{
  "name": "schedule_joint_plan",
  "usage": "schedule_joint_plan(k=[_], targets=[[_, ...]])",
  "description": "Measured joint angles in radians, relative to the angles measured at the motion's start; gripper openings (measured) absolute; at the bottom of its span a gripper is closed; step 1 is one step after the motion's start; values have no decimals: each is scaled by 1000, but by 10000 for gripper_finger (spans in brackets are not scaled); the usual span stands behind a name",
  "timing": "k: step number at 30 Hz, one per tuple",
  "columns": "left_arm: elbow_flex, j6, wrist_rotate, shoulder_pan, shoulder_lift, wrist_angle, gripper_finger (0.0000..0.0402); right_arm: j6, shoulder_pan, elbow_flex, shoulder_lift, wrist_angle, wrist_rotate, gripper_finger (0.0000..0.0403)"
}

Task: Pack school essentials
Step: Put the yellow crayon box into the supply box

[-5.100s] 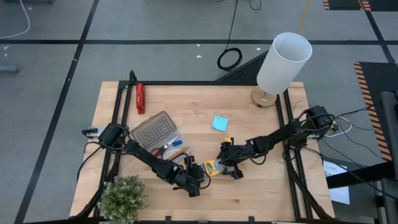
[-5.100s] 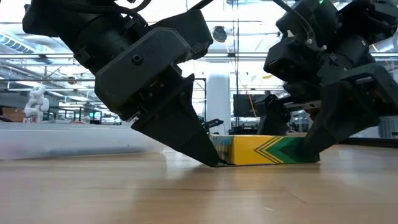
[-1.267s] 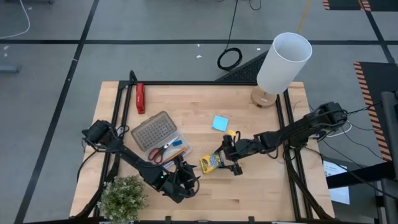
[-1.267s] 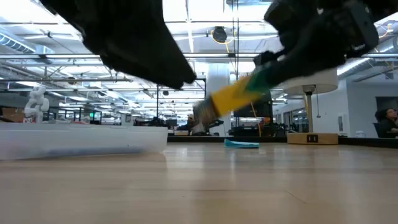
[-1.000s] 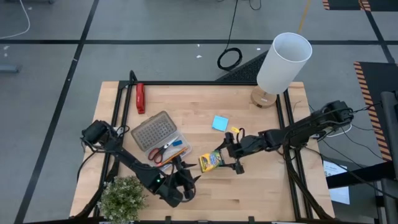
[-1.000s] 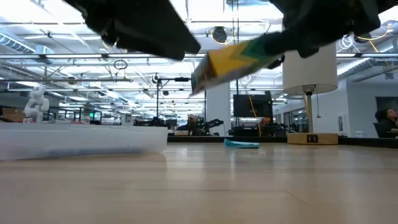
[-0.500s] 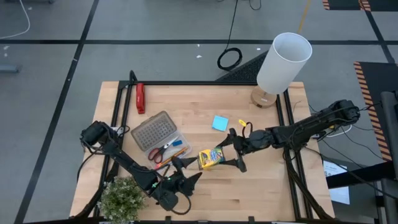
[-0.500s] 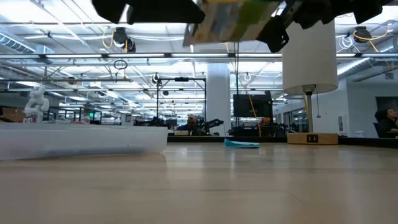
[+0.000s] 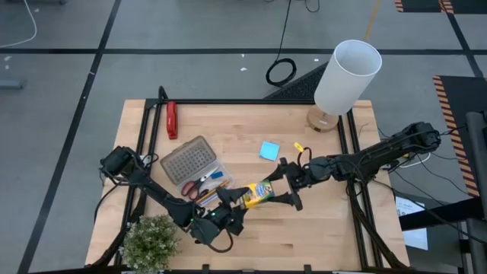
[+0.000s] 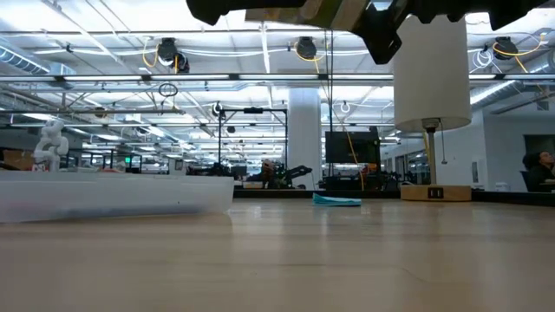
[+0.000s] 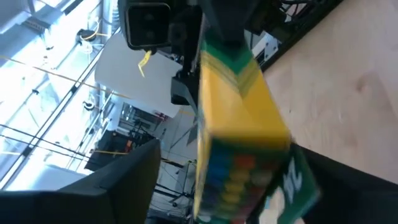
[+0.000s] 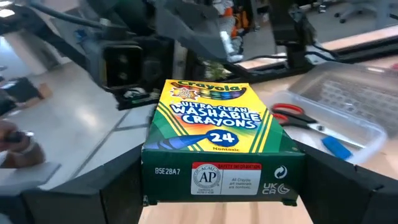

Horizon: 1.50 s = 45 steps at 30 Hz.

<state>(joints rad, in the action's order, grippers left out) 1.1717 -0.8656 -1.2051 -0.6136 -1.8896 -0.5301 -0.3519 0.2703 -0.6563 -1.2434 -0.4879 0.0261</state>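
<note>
Yellow-green crayon box (image 9: 259,192) is airborne above the wooden table (image 9: 319,221), clamped at one end by the right gripper (image 9: 283,192). In the right wrist view the box (image 12: 214,149) sits squarely between that arm's two dark fingers (image 12: 348,180), printed face up, label reading Crayola washable, 24 count. The low view shows only the box's underside (image 10: 334,10) at the top edge, well clear of the tabletop.

Left gripper (image 9: 226,211) is right at the box's other end. Left wrist view has the box (image 11: 239,124) filling the frame just ahead of its fingers (image 11: 118,186); the fingers stand apart and the box is not pinched by them as far as this view shows.

Clear plastic case (image 9: 199,176) lies open on the table's left half, next to its grey dotted lid (image 9: 185,160). Red-handled scissors (image 9: 199,185) and a short blue block (image 9: 217,176) lie inside the case; the right wrist view confirms both (image 12: 298,115) in the tray beyond the box.

Light-blue notepad (image 9: 268,151) lies flat near the table's centre, apart from everything. Red bar-shaped tool (image 9: 172,119) lies at the far-left corner. White lamp (image 9: 346,76) stands at the far-right corner, small potted plant (image 9: 150,242) at the near-left corner.
</note>
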Motion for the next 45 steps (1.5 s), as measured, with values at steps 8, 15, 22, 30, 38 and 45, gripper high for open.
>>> schedule_joint_plan(k=[8, 15, 22, 30, 38, 45], targets=[[0, -23, 44, 0, 0, 1, 235, -6, 0, 0, 0, -17, 31, 339], [0, -23, 54, 0, 0, 1, 182, -4, 0, 0, 0, -17, 32, 339], [0, -17, 54, 0, 0, 1, 148, -3, 0, 0, 0, -17, 32, 339], [0, -15, 53, 0, 0, 1, 142, -3, 0, 0, 0, -17, 32, 339], [0, -16, 53, 0, 0, 1, 117, -3, 0, 0, 0, -16, 32, 339], [0, -17, 53, 0, 0, 2, 115, -3, 0, 0, 0, -16, 32, 339]])
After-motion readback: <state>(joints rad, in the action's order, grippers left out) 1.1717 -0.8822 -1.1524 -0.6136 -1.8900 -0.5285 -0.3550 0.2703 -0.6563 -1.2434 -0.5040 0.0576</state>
